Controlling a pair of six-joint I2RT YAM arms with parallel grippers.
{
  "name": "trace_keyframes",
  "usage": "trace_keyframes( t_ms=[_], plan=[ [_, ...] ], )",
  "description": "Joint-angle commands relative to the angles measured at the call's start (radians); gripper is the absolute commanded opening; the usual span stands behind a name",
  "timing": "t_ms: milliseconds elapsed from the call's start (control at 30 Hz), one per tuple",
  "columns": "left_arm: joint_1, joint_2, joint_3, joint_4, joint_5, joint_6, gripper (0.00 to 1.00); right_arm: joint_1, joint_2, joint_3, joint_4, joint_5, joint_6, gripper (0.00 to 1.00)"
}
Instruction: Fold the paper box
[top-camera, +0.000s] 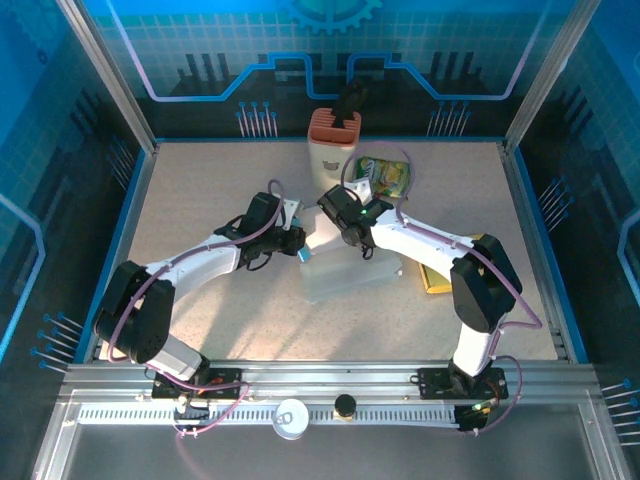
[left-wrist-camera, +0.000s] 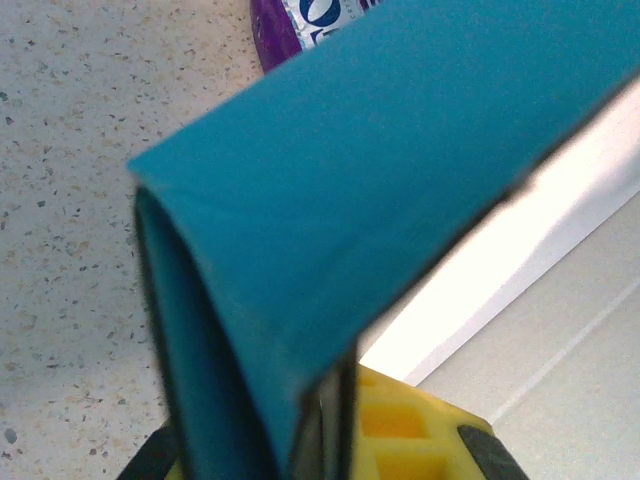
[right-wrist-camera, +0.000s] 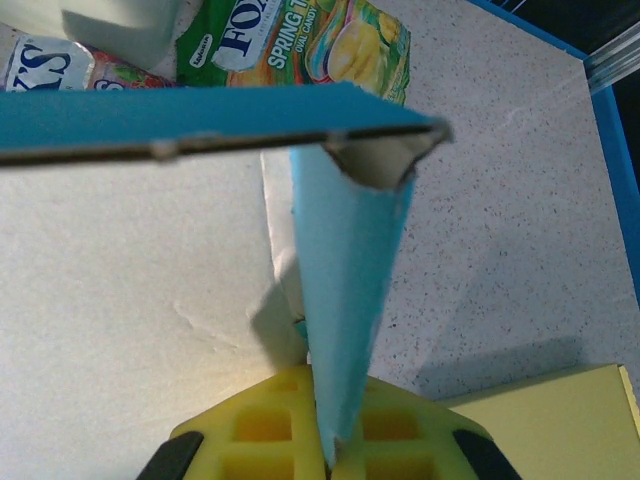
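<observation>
Paper box (top-camera: 340, 278) mid-table, left jaws pinching blue flap (left-wrist-camera: 380, 180), right jaws likewise

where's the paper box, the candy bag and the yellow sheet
paper box (left-wrist-camera: 380, 180), left wrist view, blue flap's outer face
candy bag (right-wrist-camera: 300, 45), right wrist view, green printed front
yellow sheet (right-wrist-camera: 545, 420), right wrist view, its flat top

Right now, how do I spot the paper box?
Start midway across the speckled table. The paper box is the pale flat carton there, blue flaps pinched by the left gripper and right gripper. Unlike the green sweets bag and orange-topped holder behind it, it's plain.
</observation>
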Motion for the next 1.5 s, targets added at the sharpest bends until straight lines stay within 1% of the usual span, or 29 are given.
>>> trace_keyframes(
  t_ms=[0,33,100,233,333,433,533,633,700,767,867,967,1167,1267,1333,1400,1467],
  plan=[
    [-0.012,0.014,0.027,-0.041,0.004,0.012,0.00,0.000,-0.018,0.012,-0.052,0.084,0.055,0.00],
    [-0.013,0.015,0.027,-0.043,-0.001,0.007,0.00,0.007,-0.013,0.018,-0.088,0.111,0.098,0.00],
    [-0.017,0.018,0.025,-0.040,-0.020,-0.001,0.00,0.015,-0.007,0.014,-0.116,0.122,0.147,0.00],
    [-0.021,0.031,0.006,-0.021,-0.076,-0.048,0.00,0.040,-0.036,-0.054,-0.047,0.085,0.151,0.00],
    [-0.032,0.035,-0.038,0.044,-0.112,-0.083,0.00,0.054,-0.056,-0.087,-0.017,0.053,0.150,0.00],
    [-0.038,0.040,-0.084,0.123,-0.123,-0.120,0.00,0.055,-0.038,-0.095,-0.017,0.015,0.153,0.00],
    [-0.051,0.059,-0.112,0.180,-0.144,-0.137,0.04,0.057,-0.010,-0.109,-0.011,-0.014,0.159,0.00],
    [-0.061,0.076,-0.134,0.235,-0.164,-0.147,0.06,0.056,0.000,-0.133,0.010,-0.042,0.157,0.00],
    [-0.065,0.080,-0.153,0.269,-0.176,-0.151,0.09,0.056,0.010,-0.137,0.012,-0.059,0.156,0.00],
    [-0.069,0.081,-0.166,0.301,-0.187,-0.149,0.09,0.056,0.018,-0.136,0.011,-0.074,0.155,0.00],
    [-0.073,0.076,-0.186,0.335,-0.200,-0.148,0.10,0.053,0.023,-0.144,0.020,-0.094,0.154,0.00],
    [-0.077,0.067,-0.208,0.367,-0.210,-0.144,0.17,0.049,0.030,-0.145,0.016,-0.108,0.157,0.00],
    [-0.077,0.063,-0.229,0.407,-0.213,-0.145,0.19,0.044,0.030,-0.158,0.025,-0.126,0.154,0.00],
    [-0.078,0.047,-0.240,0.420,-0.219,-0.148,0.19,0.044,0.029,-0.158,0.024,-0.127,0.150,0.00],
    [-0.079,0.038,-0.247,0.428,-0.226,-0.148,0.17,0.044,0.028,-0.158,0.024,-0.127,0.150,0.00],
    [-0.078,0.040,-0.240,0.423,-0.224,-0.147,0.11,0.045,0.019,-0.161,0.025,-0.123,0.151,0.00],
    [-0.086,0.051,-0.220,0.395,-0.249,-0.149,0.06,0.045,0.013,-0.163,0.026,-0.125,0.153,0.00]
  ],
)
